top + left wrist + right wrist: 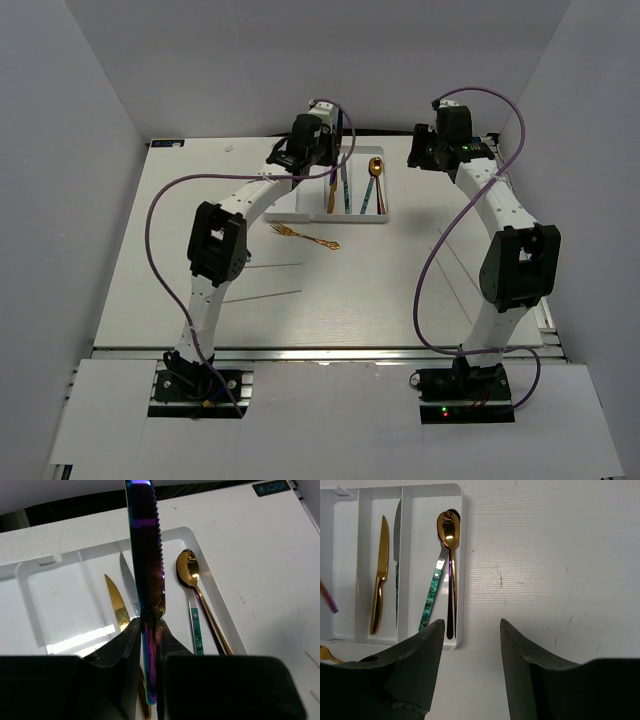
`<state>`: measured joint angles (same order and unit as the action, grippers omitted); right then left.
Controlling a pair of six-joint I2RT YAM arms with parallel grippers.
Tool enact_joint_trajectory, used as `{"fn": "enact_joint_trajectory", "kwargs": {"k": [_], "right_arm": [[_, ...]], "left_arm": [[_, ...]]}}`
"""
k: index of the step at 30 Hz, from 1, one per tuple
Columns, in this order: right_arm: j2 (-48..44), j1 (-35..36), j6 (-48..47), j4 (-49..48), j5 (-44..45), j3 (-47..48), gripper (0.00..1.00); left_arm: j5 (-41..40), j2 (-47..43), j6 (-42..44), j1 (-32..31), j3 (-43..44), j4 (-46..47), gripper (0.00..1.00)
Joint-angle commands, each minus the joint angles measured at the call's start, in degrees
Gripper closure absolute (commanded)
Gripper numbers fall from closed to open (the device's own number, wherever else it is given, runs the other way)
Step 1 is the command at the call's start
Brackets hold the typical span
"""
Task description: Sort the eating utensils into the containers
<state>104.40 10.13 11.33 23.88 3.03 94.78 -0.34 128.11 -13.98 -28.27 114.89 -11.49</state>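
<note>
Your left wrist view shows what the top view hardly resolves: the left fingers (pixel 126 644) are clamped on the handle of the iridescent purple knife (pixel 146 555), and its serrated blade runs straight out ahead of them. Beneath that blade lies the white tray (pixel 347 570). The right wrist view sorts out the tray's contents best. The gold knife (pixel 380 575) and a silver blade lie in the compartment further left of the right fingers (pixel 420 660). The gold spoon (pixel 447 527) shares the nearest compartment with a teal-handled piece (pixel 432 592) and a dark purple handle. Only the top view gives you the whole gold fork (pixel 305 238), flat on the surface (pixel 545 570) outside the tray, on the base side of the left fingers. Your right fingers stand wide apart, holding nothing, over bare surface just right of the tray.
</note>
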Motion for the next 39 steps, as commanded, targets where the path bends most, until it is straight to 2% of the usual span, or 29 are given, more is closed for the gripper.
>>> {"fn": "enact_joint_trajectory", "kwargs": {"k": [1,4,10,22,30,31,32,35,39], "right_arm": [[-2.09,-0.29,-0.87,-1.12,1.19,-0.13,0.45],[-2.01,-0.20,-1.22,-0.85,1.19,0.32,0.45],[-1.74,-0.29,-1.05,-0.76,1.11,0.49,0.45],[-1.92,-0.29,-0.87,-0.85,1.19,0.05,0.44],[-2.27,-0.29,-0.79,-1.12,1.19,-0.39,0.43],[-2.44,-0.20,-0.79,-1.12,1.19,-0.21,0.42],[-2.45,-0.29,-0.79,-1.12,1.19,-0.21,0.41],[-2.36,-0.29,-0.87,-0.94,1.02,0.22,0.39],[-2.18,-0.29,-1.31,-0.76,0.84,1.02,0.34]], "left_arm": [[3.68,2.66,2.63,-0.37,2.53,8.83,1.00],[2.89,5.74,2.73,-1.26,4.37,9.38,1.00],[1.39,7.15,0.62,-1.35,1.92,9.29,1.00],[-0.45,7.41,-10.80,-1.35,-0.98,-0.63,1.00],[0.25,6.89,-11.95,-1.35,-2.39,-2.31,0.99],[0.16,6.97,-11.95,-1.35,-2.22,-2.57,0.92],[0.08,6.89,-12.04,-1.35,-1.87,-2.66,0.75],[-0.19,6.27,-11.86,-1.17,-0.55,-2.67,0.53],[-1.33,3.73,-9.76,-1.00,3.40,-3.19,0.38]]}}
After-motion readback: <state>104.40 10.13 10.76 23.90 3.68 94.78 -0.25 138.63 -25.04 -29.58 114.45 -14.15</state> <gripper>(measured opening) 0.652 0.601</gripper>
